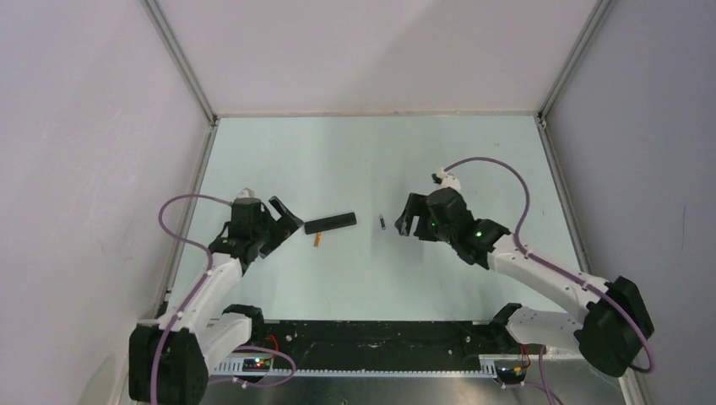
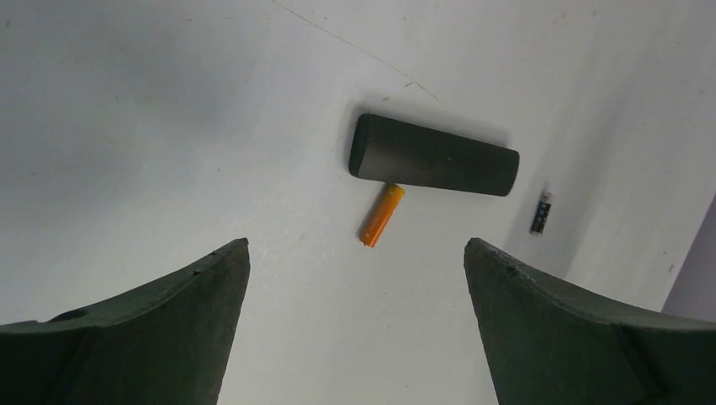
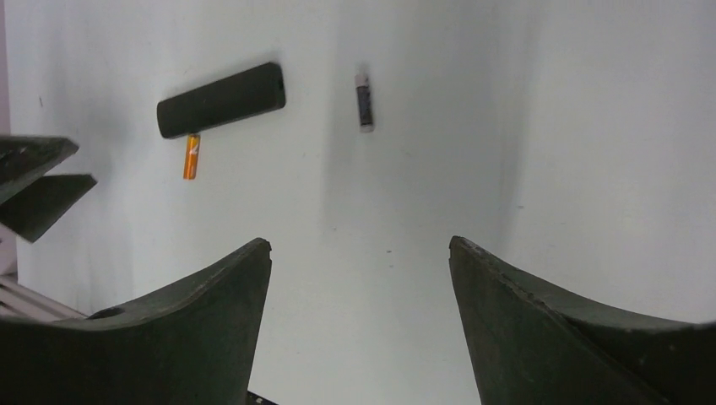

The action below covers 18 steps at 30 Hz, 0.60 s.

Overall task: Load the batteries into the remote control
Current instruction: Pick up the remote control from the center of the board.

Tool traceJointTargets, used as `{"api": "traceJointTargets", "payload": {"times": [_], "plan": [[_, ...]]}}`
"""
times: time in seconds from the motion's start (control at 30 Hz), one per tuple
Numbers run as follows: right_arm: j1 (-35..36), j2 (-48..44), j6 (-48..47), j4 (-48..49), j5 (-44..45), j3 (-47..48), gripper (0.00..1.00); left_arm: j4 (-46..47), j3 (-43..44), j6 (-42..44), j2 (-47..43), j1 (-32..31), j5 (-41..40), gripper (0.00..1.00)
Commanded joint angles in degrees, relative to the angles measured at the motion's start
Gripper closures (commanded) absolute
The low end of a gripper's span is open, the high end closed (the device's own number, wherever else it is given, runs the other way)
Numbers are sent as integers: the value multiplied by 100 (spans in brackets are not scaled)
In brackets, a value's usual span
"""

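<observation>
Now the remote control (image 1: 330, 224) is lying on the table (image 1: 355, 160), the orange battery (image 1: 317, 240) just beside its near edge — the dark battery (image 1: 382, 223) sitting apart, rightward. The left gripper (image 2: 356, 243) and right gripper (image 3: 360, 240) are hovering, jaws spread wide, holding nothing.

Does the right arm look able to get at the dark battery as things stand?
Probably yes: the dark battery lies alone just ahead of the open right gripper, clear of the remote control, with nothing between them.
</observation>
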Motion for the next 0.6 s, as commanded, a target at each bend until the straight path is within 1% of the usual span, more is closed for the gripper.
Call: {"api": "traceJointTargets", "payload": {"times": [0.0, 0.1, 0.2, 0.23, 0.27, 0.33, 0.37, 0.43, 0.5, 0.53, 0.57], "plan": [[400, 417, 445, 608, 262, 69, 20, 864, 356, 67, 716, 33, -132, 0], [718, 844, 797, 779, 378, 174, 22, 1095, 872, 507, 1202, 33, -321, 1], [998, 1163, 1189, 925, 629, 253, 25, 1146, 1450, 616, 1915, 39, -325, 1], [1116, 1308, 1445, 983, 689, 260, 27, 1305, 1527, 648, 2070, 39, -238, 2], [1173, 1425, 1565, 1013, 809, 261, 27, 1461, 1641, 691, 2433, 17, 109, 5], [1322, 1548, 1828, 1038, 918, 268, 29, 1733, 1852, 877, 2968, -113, 422, 11], [1416, 1566, 1892, 1033, 965, 275, 29, 1733, 1929, 1124, 3234, -274, 430, 12], [1519, 1550, 1942, 954, 1111, 279, 30, 1712, 2107, 1557, 3469, -576, 356, 13], [1544, 1476, 1959, 789, 1190, 280, 29, 1665, 2226, 2087, 3551, -866, 279, 10], [1549, 1386, 1950, 639, 1246, 280, 29, 1641, 2297, 2521, 3574, -954, 251, 9], [1548, 1331, 1947, 548, 1283, 280, 28, 1603, 2346, 2722, 3635, -1115, 226, 7]]}}
